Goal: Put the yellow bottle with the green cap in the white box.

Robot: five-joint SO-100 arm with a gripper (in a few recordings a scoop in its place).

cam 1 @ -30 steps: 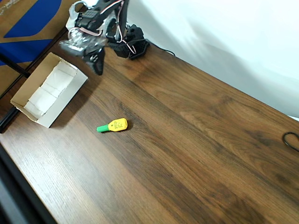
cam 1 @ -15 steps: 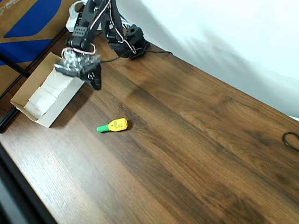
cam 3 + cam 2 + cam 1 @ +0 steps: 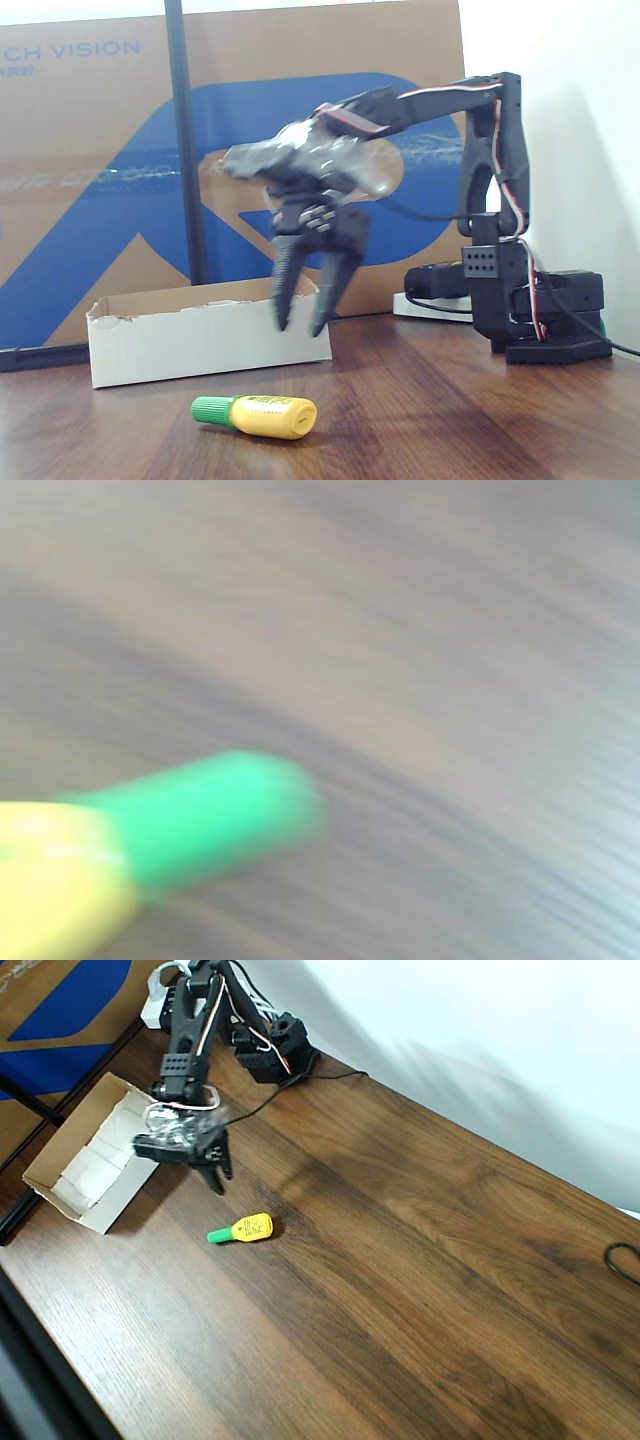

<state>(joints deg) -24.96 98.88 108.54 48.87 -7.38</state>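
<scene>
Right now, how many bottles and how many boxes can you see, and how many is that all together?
Bottles: 1, the yellow bottle with the green cap lying on the table.
Boxes: 2, the white box and the big brown-and-blue carton.
Total: 3.

We see the yellow bottle with the green cap (image 3: 243, 1229) lying on its side on the wooden surface (image 3: 420, 1280), free of any grip. In the overhead view its green cap points left and slightly toward the near edge; the squat yellow body carries a small printed label facing up. In the fixed view the bottle (image 3: 258, 415) also lies with its cap to the left. The wrist view shows it blurred (image 3: 150, 850).

The white box (image 3: 60, 1195) sits to the far left of the bottle, well apart from it, an open shallow cardboard tray with white lining and tan raw edges. In the fixed view the box (image 3: 200, 345) stands behind the bottle.
</scene>
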